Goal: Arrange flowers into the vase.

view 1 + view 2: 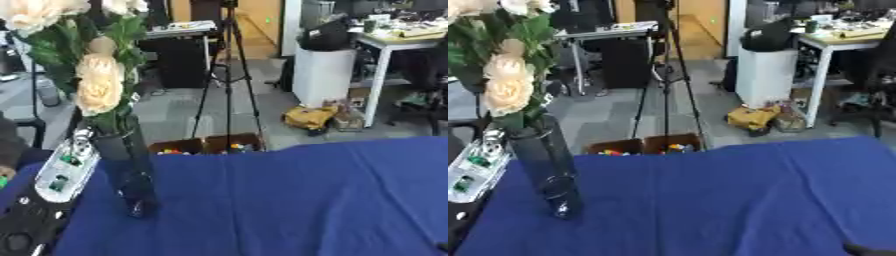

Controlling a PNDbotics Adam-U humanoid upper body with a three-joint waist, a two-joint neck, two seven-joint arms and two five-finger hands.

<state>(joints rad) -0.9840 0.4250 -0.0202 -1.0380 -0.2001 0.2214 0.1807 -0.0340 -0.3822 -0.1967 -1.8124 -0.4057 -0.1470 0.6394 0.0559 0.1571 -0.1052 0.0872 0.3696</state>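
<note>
Flowers [98, 82] upright in vase [546, 170] on blue cloth [297, 200]; no legible writing

flowers [98, 80]: top blooms cut off by the upper edge
left hand [66, 172]: fingers unclear — partly behind the vase [127, 170]
right hand [868, 249]: only a dark sliver at the bottom edge

Both views come from the robot's head, side by side, looking down and forward over the blue tablecloth [289, 200] toward the office floor beyond. They share nearly everything – the vase [546, 170] of cream flowers [98, 85] close in at the left, the tripod [229, 80] further back. The right eye sits a touch over, so the vase lands nearer its left edge – and the left eye shows more of the robot's left arm [52, 190].
</note>
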